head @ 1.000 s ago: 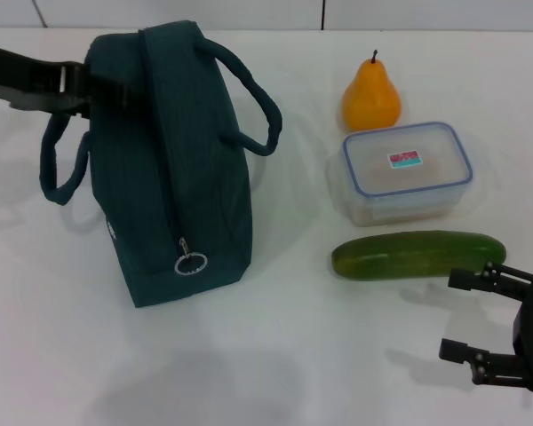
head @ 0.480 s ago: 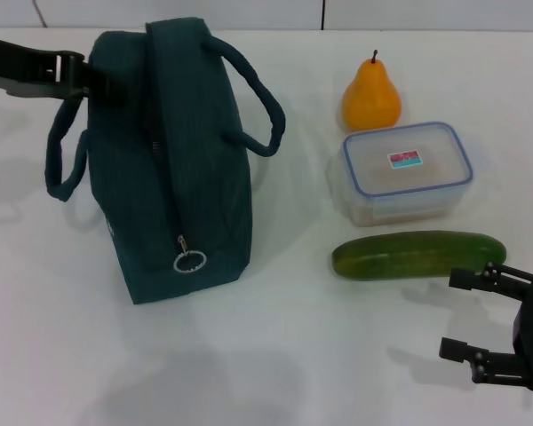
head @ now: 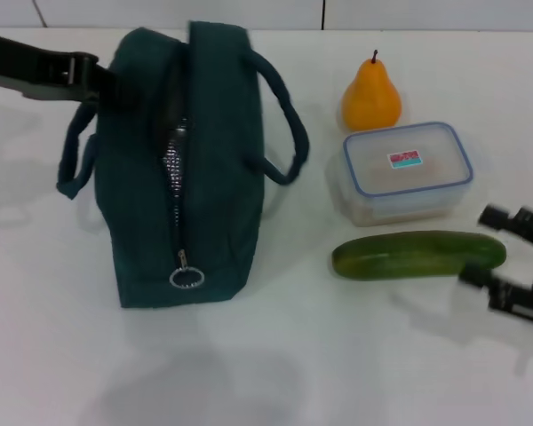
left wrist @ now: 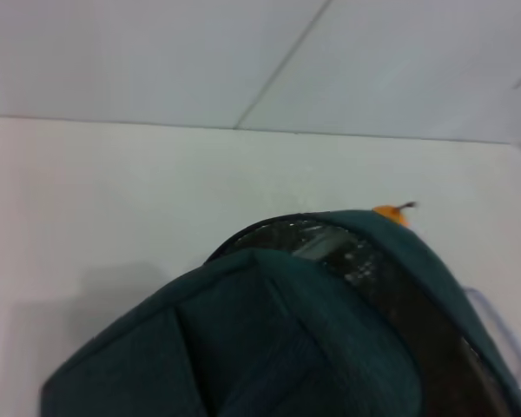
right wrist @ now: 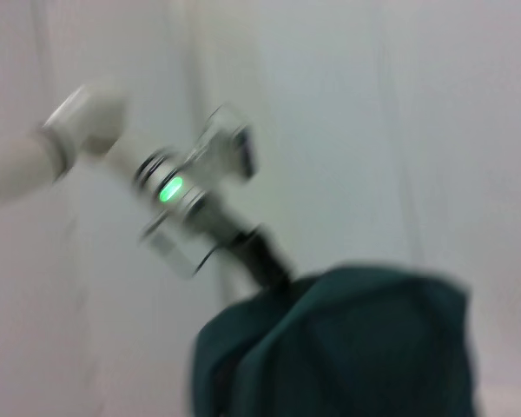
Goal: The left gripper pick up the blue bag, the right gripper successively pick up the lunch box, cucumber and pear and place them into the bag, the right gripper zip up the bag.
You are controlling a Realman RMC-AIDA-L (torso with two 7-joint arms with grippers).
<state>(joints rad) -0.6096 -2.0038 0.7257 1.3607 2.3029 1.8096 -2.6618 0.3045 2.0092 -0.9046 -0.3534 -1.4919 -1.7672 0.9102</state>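
Observation:
The blue bag (head: pixel 182 169) stands on the white table with its zipper gaping at the top. My left gripper (head: pixel 96 78) is shut on the bag's upper left side, by one handle. The orange pear (head: pixel 370 98) sits at the back right. In front of it is the clear lunch box (head: pixel 400 170) with a blue-rimmed lid, and nearer still lies the green cucumber (head: pixel 416 254). My right gripper (head: pixel 478 246) hangs open by the cucumber's right end. The left wrist view shows the bag's top (left wrist: pixel 313 347) and the pear's stem (left wrist: pixel 392 211).
The white table (head: pixel 275 355) runs to a wall seam at the back. A metal ring pull (head: pixel 186 278) hangs at the zipper's near end. In the right wrist view the left arm (right wrist: pixel 187 204) reaches to the bag (right wrist: pixel 347 347).
The left gripper pulled the bag to the right and tipped it upright, so the zipper now shows open. The right gripper moved up and right, toward the cucumber's right end.

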